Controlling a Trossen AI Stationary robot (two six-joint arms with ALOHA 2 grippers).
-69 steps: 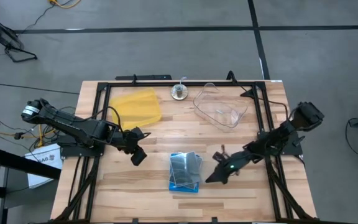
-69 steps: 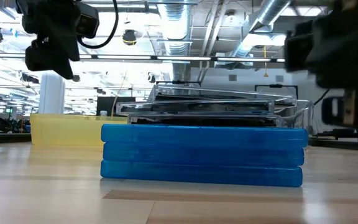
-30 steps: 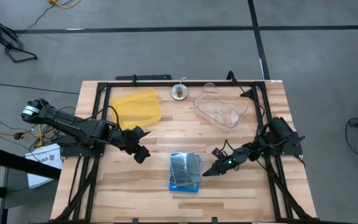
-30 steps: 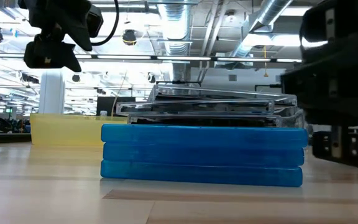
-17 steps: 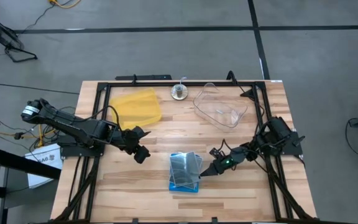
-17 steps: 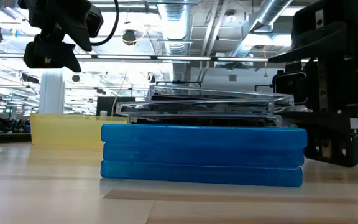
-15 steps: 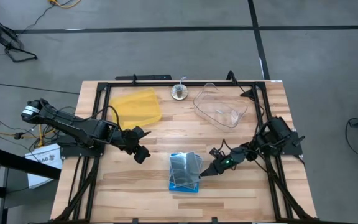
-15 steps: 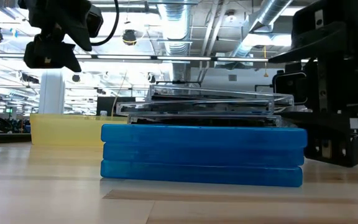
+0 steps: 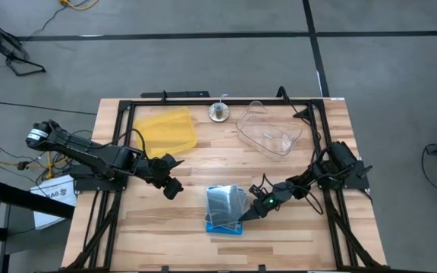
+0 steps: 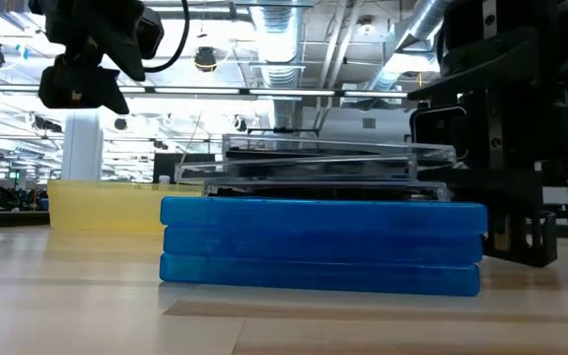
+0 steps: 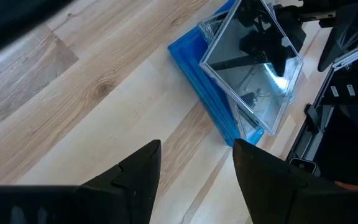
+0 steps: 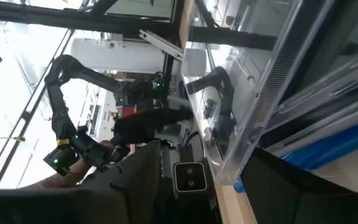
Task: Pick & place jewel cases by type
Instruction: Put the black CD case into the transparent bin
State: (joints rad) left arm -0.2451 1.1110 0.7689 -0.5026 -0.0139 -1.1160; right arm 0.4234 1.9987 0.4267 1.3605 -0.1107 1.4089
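Observation:
A stack of jewel cases (image 9: 225, 209) lies near the middle of the table. Blue cases (image 10: 323, 242) are at the bottom, and clear cases with black insides (image 10: 328, 163) sit askew on top. My right gripper (image 9: 244, 218) is low at the stack's right edge. It is open, and its fingers straddle the edge of the clear cases (image 12: 229, 168). My left gripper (image 9: 174, 186) hangs open above the table, left of the stack and clear of it; its wrist view shows the stack (image 11: 247, 74) ahead. My right gripper comes in level from the table's right. One finger (image 12: 145, 180) is on each side of the upper clear cases' right edge (image 12: 227, 177). A gap shows beside one finger; whether the other finger (image 12: 291, 186) touches the edge, I cannot tell. The cases rest on the blue ones.
A flat yellow tray (image 9: 165, 130) lies at the far left, a clear plastic tub (image 9: 268, 133) at the far right, and a small metal object (image 9: 219, 113) between them. Black frame rails (image 9: 326, 152) run along the table's sides. Bare wood lies in front of the stack.
My right gripper has moved toward the table's left, up to the stack's right edge. The upper clear cases have slid a little toward the left on the blue ones, which have stayed in place.

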